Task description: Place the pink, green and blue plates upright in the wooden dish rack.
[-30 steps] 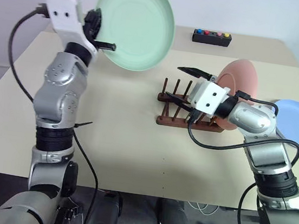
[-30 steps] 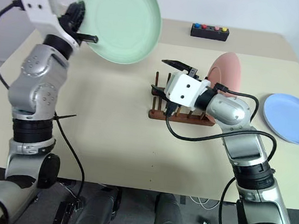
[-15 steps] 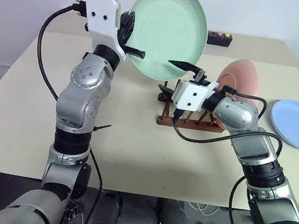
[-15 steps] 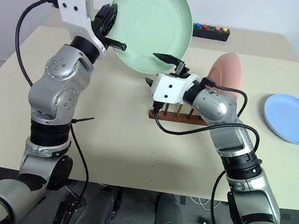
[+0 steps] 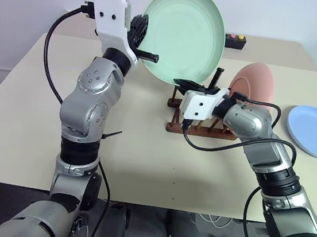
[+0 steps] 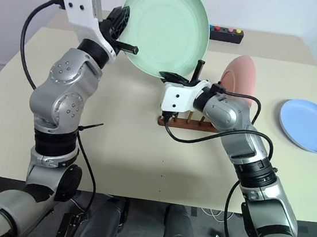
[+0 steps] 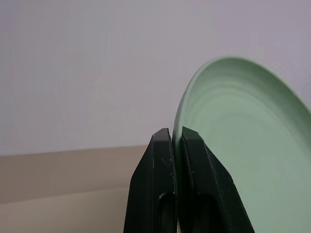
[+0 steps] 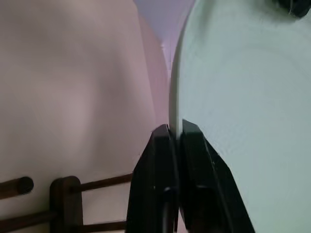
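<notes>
A wide beige rectangular table [image 5: 143, 151] carries everything, with a pale wall behind it. The salmon pink round matte plate [image 5: 258, 84] stands upright in the small dark brown wooden dish rack [image 5: 201, 126], at the rack's right end, leaning slightly back. The pale mint green round plate [image 5: 186, 35] is held in the air, tilted nearly upright with its hollow face toward the camera, above the table and just behind and above the left end of the rack. The light blue round plate [image 5: 316, 131] lies flat on the table near the right edge, well apart from the rack.

The left gripper [image 5: 140, 41] has its two black fingers pressed together on the left rim of the green plate; the left wrist view shows the fingers [image 7: 194, 194] clamped with the thin rim between them. The right gripper [image 5: 190, 86] reaches in level from the right, over the rack's left pegs, and its fingers are closed on the lower rim of the same green plate; the right wrist view shows the fingers [image 8: 158, 184] pinching that edge, with the table top and rack pegs beyond. So both grippers hold the green plate at once.

A small black box with coloured buttons [image 5: 235, 42] sits at the table's far edge, partly hidden behind the green plate.
</notes>
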`<move>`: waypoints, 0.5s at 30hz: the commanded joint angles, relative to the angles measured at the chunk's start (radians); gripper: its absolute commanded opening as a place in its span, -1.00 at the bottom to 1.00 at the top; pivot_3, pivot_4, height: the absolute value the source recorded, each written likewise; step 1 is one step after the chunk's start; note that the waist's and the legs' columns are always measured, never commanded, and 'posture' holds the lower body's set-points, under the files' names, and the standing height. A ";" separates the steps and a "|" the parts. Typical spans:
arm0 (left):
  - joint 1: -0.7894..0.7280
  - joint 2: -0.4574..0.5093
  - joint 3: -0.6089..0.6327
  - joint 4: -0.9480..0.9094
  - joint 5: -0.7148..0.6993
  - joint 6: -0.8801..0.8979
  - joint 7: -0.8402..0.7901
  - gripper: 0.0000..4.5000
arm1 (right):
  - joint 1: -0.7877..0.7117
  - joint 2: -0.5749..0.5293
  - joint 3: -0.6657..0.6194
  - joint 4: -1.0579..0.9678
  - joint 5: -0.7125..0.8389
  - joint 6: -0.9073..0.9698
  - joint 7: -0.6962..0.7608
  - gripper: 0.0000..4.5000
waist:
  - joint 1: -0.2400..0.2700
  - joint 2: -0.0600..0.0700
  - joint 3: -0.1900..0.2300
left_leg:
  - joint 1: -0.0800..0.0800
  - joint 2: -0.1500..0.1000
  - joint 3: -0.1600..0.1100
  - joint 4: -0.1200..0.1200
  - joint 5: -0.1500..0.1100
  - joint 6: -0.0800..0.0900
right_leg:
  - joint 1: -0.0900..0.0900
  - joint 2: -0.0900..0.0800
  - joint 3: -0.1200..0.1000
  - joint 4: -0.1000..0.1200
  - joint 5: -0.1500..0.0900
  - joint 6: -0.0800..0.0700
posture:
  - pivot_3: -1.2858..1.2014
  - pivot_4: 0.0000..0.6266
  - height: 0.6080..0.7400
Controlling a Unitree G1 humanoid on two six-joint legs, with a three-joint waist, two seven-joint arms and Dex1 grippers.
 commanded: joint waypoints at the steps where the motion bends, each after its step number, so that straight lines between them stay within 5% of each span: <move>1: -0.030 -0.008 0.019 -0.048 -0.022 0.005 0.002 -1.00 | -0.010 0.002 -0.026 -0.019 0.003 -0.007 -0.016 -0.96 | 0.000 0.000 0.000 | 0.000 0.000 0.000 0.000 0.000 0.000 | 0.000 0.000 0.000 0.000 0.000 0.000 | 0.03 -0.52 0.91; 5: -0.032 -0.033 0.056 -0.048 -0.069 0.017 0.004 -1.00 | -0.010 0.002 -0.027 -0.018 -0.004 -0.020 -0.024 -0.96 | 0.000 0.000 0.000 | 0.000 0.000 0.000 0.000 0.000 0.000 | 0.000 0.000 0.000 0.000 0.000 0.000 | 0.03 -0.52 0.91; 9: -0.044 -0.076 0.127 -0.060 -0.157 0.011 0.012 -0.34 | -0.011 0.002 -0.031 -0.014 -0.019 -0.039 -0.039 -1.00 | 0.001 0.000 0.000 | 0.000 0.000 0.000 0.000 0.000 0.000 | 0.000 0.000 0.000 0.000 0.000 0.000 | 0.03 -0.52 0.91; 15: -0.077 -0.080 0.210 -0.059 -0.229 -0.030 0.043 0.98 | -0.012 -0.002 -0.032 -0.005 -0.023 -0.055 -0.050 -1.00 | 0.000 0.000 0.000 | 0.000 0.000 0.000 0.000 0.000 0.000 | 0.000 0.000 0.000 0.000 0.000 0.000 | 0.03 -0.52 0.91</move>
